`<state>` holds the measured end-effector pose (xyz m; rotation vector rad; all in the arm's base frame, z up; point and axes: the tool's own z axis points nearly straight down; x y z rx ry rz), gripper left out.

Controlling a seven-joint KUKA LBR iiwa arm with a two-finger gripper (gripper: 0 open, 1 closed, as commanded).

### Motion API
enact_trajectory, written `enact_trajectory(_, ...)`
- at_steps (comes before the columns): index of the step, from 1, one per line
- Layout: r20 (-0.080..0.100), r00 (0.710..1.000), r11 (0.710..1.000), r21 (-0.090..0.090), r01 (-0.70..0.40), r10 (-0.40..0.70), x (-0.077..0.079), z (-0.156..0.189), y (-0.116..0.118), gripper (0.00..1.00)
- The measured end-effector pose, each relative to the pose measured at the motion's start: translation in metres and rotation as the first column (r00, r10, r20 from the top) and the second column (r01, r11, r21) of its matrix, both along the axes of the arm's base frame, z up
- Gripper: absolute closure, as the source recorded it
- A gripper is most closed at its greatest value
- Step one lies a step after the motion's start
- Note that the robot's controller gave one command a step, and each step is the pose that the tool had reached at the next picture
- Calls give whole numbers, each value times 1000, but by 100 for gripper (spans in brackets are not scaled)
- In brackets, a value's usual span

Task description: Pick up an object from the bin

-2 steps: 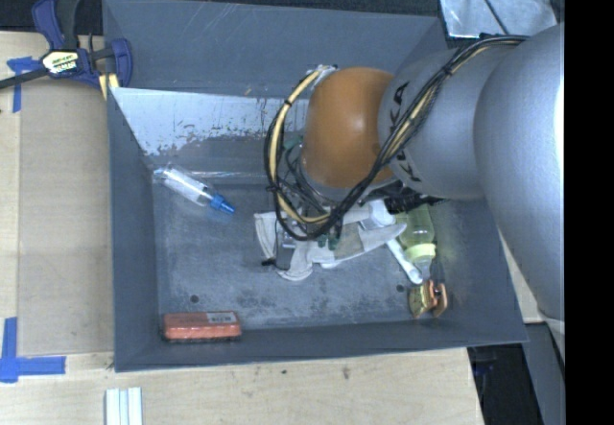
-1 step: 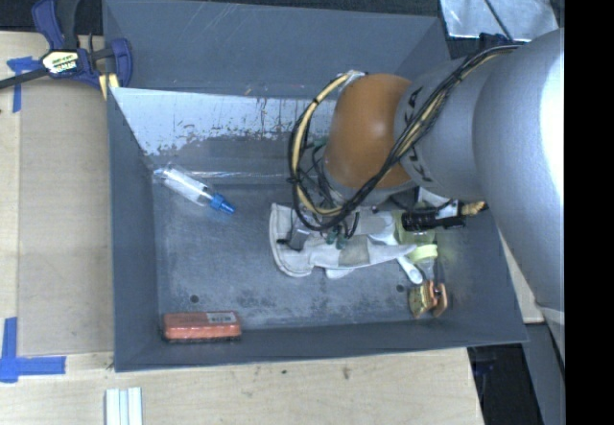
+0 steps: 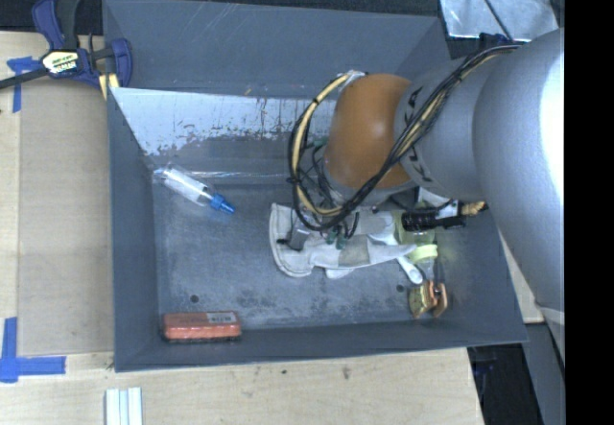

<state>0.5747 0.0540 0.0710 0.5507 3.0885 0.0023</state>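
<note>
At the left of the bin [image 3: 134, 250] a clear syringe [image 3: 197, 193] with a blue tip lies behind a reddish bar [image 3: 201, 326]. Mid-bin, the gripper [image 3: 317, 236] is down on a crumpled white cloth [image 3: 305, 260]; wide or narrow, I cannot tell. To its right lie a black pen [image 3: 436, 218] and a brass piece [image 3: 430, 298].

On my feed the arm [image 3: 518, 145] is a fat, smooth silver-grey tube. Its wrist wears a rounded orange-brown cover [image 3: 369, 130], kinda like a helmet, with a bundle of black and yellow cables [image 3: 303, 129] looping around it and down the front.
</note>
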Motion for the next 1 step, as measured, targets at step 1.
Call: enact_trajectory(1,-1,1000,1000,-1,-11,11,18,148,-5,100)
